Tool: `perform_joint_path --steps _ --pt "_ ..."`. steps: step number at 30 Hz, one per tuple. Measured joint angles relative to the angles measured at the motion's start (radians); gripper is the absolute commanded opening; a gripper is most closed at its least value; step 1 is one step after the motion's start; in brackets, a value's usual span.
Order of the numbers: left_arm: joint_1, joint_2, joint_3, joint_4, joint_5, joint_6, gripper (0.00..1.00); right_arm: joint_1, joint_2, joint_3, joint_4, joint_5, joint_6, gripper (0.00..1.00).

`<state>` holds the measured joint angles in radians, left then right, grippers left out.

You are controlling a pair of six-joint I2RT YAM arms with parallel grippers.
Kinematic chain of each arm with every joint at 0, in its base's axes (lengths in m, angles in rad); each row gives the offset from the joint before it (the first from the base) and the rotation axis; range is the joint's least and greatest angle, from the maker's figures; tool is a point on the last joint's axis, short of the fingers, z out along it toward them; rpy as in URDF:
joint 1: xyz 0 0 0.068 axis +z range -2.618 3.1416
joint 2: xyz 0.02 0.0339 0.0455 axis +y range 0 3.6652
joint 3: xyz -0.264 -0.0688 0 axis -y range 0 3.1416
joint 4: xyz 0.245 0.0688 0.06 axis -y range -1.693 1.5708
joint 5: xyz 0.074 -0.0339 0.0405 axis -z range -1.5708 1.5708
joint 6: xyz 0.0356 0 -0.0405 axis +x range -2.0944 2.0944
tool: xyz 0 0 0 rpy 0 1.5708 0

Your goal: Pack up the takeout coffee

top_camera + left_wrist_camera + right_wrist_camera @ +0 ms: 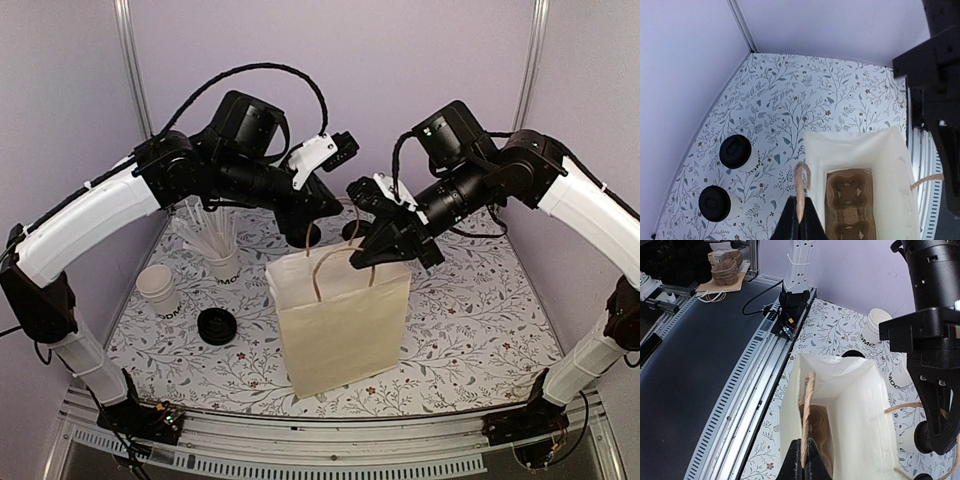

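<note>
Two black-lidded cups, the takeout coffee and its twin, stand on the desk beside the open paper bag, whose twine handles the left gripper and right gripper each pinch closed.

Tabletop: white cloth printed with grey sprigs and small red flowers. Metal rail along the near edge.

Centre: cream paper bag, upright, mouth open. Far handle and near handle, both tan twine, drawn up above the rim. Brown pulp cup carrier lies flat on the bag floor, pockets up.

Left of bag: black lid flat on the cloth, near. Stacked lidless white cups, dark lettering, further left. White cup of white sticks behind the lid, sticks fanned out.

Off the table, near side: stack of brown carriers on a bench.
</note>
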<state>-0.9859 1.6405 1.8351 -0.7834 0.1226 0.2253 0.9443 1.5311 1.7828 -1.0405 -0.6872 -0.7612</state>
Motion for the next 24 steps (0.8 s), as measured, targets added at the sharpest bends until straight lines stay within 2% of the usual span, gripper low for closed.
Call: perform_joint_path --steps 11,24 --pt "-0.001 -0.013 0.117 0.076 0.004 -0.056 0.0 0.0 0.023 0.287 -0.025 0.03 -0.018 0.0" --pt "-0.002 -0.013 0.166 0.087 -0.005 -0.069 0.0 0.0 0.072 0.339 -0.062 0.02 -0.024 0.0"
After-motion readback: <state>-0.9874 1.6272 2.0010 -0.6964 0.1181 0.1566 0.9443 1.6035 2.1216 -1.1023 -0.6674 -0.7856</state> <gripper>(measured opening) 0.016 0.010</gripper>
